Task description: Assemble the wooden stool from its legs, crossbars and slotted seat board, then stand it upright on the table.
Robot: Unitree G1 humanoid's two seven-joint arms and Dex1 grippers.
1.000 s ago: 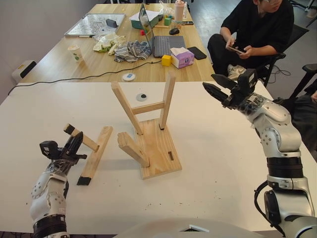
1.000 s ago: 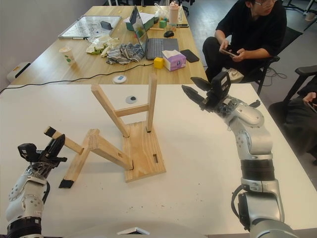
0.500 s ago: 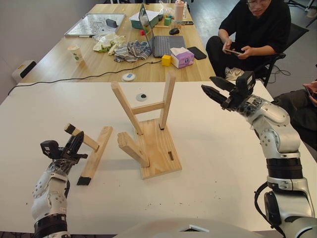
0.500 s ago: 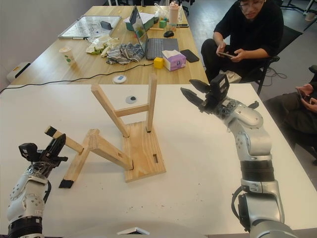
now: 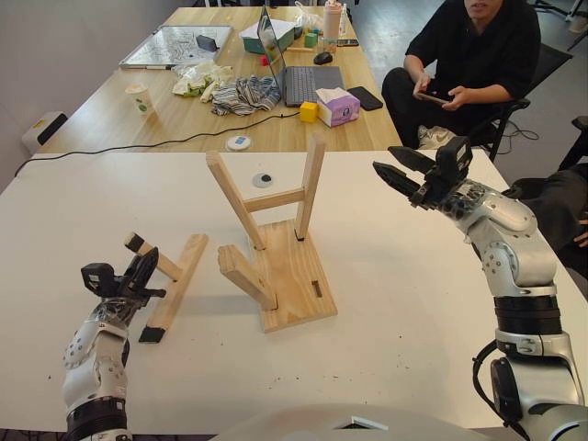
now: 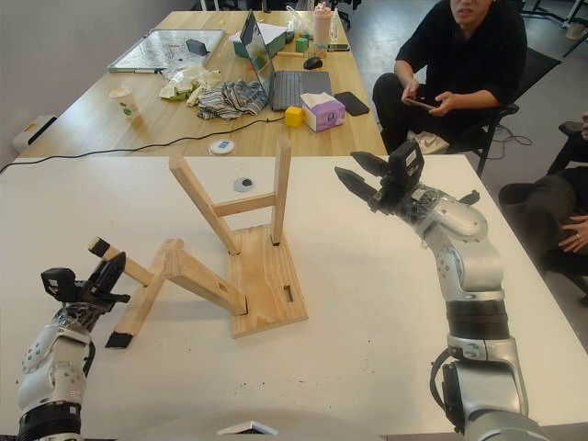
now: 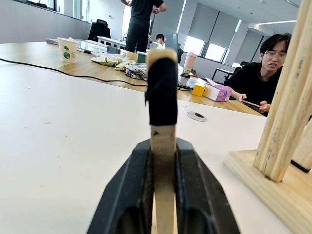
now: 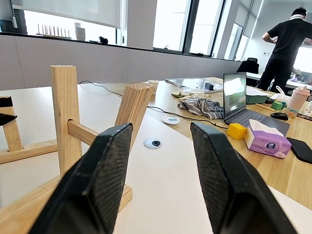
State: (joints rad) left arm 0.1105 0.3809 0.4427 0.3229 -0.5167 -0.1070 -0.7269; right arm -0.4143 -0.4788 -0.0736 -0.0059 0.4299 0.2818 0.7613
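Plainly, the white table carries the slotted seat board lying flat near its middle. An upright leg pair, joined by a crossbar, is planted at the board's 12 o'clock end. Where those feet enter the wood is hard to make out, and one open slot shows near the board's 3 o'clock edge. A tilted leg leans out from the board toward 10 o'clock; whether it sits in a slot cannot be told. At 9 o'clock of the board lies the loose leg piece, and the left gripper is clamped on its black-tipped bar, though from the head its fingers are too small to separate. The right gripper hangs above the table at 2 o'clock of the board, partly open and holding nothing. Against a second ago, the left gripper and its piece sit in about the same place, the right gripper has edged toward 9 o'clock, and the board has not shifted. The left eye view shows a gap between the tilted leg and the loose piece, where the right eye view overlaps them. The left wrist view shows both fingers pressed flat to the bar. The right wrist view frames the leg pair beside its parted fingers, with the board cut off at the edge.
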